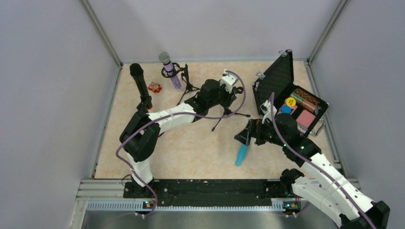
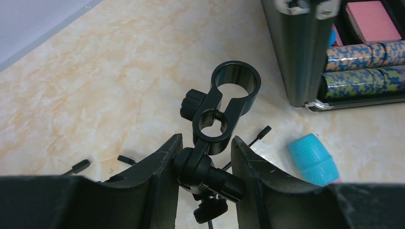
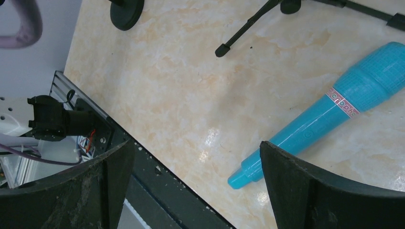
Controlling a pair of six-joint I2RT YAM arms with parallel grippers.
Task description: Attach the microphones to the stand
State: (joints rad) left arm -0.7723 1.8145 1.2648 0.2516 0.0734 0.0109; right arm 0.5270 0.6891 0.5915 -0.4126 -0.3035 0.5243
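Centre of the overhead view: left gripper sits at the top of the tripod stand. Its wrist cam shows the jaws drawn in on the stand's swivel joint, with both fingers pressed against it. The double-ring clip sticks up just past the fingertips, tilted, and both its rings are empty.

Right of centre, right gripper hovers over the table. Its jaws are spread wide and hold nothing.

Turquoise mic lies flat on the table. In the right wrist view it runs diagonally from the upper right down to the gap between the fingers, its narrow end near the right finger, no contact. In the overhead view it is just below the right gripper, lower centre. One end also shows at the right of the left wrist view.

Upper left of the overhead view: purple mic is tilted in a black ring holder, silver head up. Black mic stands upright left of it; can't tell what holds it. A small red object lies between the two.

Upper right: open black case holding coloured items, lid up.
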